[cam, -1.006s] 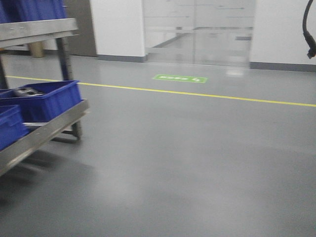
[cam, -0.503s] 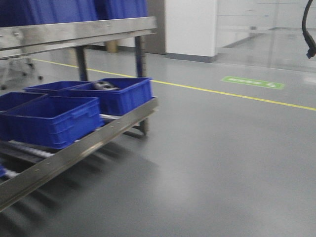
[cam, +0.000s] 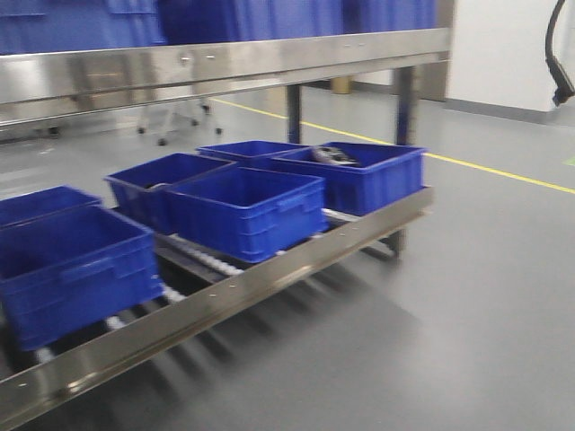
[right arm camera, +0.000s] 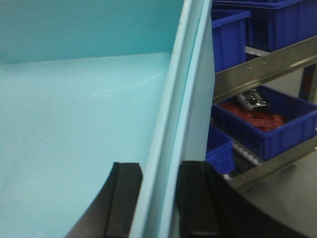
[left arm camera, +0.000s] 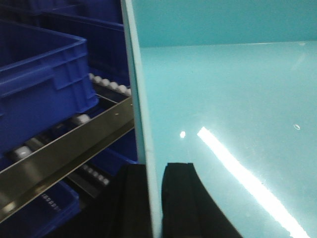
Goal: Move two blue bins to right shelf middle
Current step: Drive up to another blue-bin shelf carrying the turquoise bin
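Note:
A light blue bin is held between both arms. In the left wrist view its thin wall [left arm camera: 134,94] runs up the frame and its pale floor [left arm camera: 228,104] fills the right side; my left gripper [left arm camera: 154,198] is shut on that wall, one finger on each side. In the right wrist view the opposite wall [right arm camera: 185,94] stands between the black fingers of my right gripper [right arm camera: 159,198], which is shut on it. A steel shelf [cam: 296,256] carries several dark blue bins [cam: 247,211]. Neither gripper shows in the front view.
An upper shelf level [cam: 225,58] holds more dark blue bins. One lower bin [cam: 364,171] has a metal part inside, and the same bin [right arm camera: 267,121] holds red pieces. Roller tracks [left arm camera: 106,84] run beside the bins. A yellow floor line [cam: 503,171] and a hanging black cable [cam: 559,54] are at right.
The front view has swung so that the shelf, first at the far left edge, now fills most of the frame. The yellow line and open floor have slid off to the right.

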